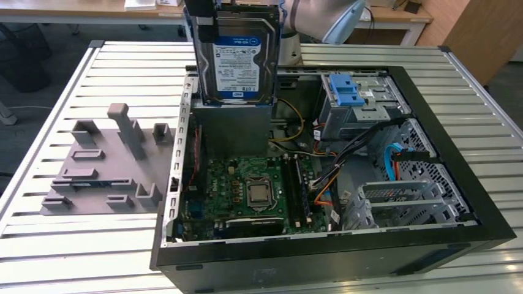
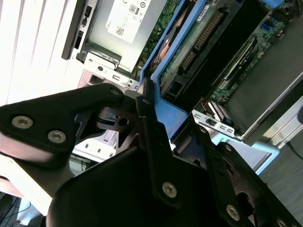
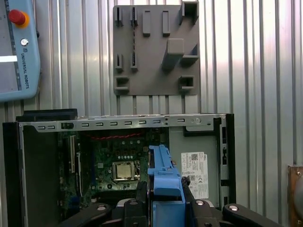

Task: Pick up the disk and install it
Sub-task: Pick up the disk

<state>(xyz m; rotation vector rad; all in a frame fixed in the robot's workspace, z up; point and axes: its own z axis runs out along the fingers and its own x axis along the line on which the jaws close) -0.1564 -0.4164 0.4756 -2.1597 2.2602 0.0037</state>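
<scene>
The disk (image 1: pixel 237 61) is a silver hard drive with a blue-and-white label and blue rails. In the exterior view it hangs upright over the far side of the open computer case (image 1: pixel 457 239). My gripper (image 1: pixel 233 9) holds it from above, partly cut off by the picture's edge. In the second wrist view the black fingers (image 2: pixel 147 118) clamp the blue rail (image 2: pixel 163 61), with the disk's circuit side (image 2: pixel 199 42) beyond. The first wrist view looks down along the disk's blue edge (image 3: pixel 163 170) between the gripper (image 3: pixel 164 201) fingers, onto the case below.
A grey metal box with a white sticker (image 1: pixel 233 128) sits right under the disk. The motherboard (image 1: pixel 253 190), cables and a drive bay with a blue latch (image 1: pixel 347 92) lie inside the case. A grey fixture plate (image 1: pixel 102 168) lies on the slatted table. A teach pendant (image 3: pixel 16 47) rests nearby.
</scene>
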